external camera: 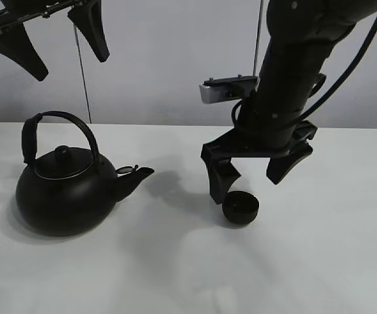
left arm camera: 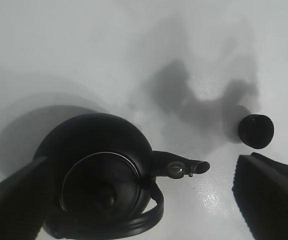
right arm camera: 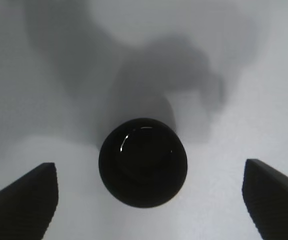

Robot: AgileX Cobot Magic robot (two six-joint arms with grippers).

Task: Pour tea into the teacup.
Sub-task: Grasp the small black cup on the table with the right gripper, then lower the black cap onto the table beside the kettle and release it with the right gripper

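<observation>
The tiny matte-black teacup (external camera: 241,208) stands upright on the white table right of centre. It also shows in the right wrist view (right arm camera: 143,162) and the left wrist view (left arm camera: 256,131). My right gripper (external camera: 252,175) hangs open just above and behind it, fingers apart on either side and not touching it. The big black kettle (external camera: 65,191) with arched handle stands at the left, spout pointing right toward the cup; the left wrist view shows it from above (left arm camera: 96,170). My left gripper (external camera: 57,39) is open and empty, high above the kettle. No tea is visible.
The white table (external camera: 175,275) stretches around both objects, with a bare stretch between the kettle's spout (external camera: 139,174) and the cup. A grey wall stands behind. The right arm's dark body (external camera: 293,72) rises above the cup.
</observation>
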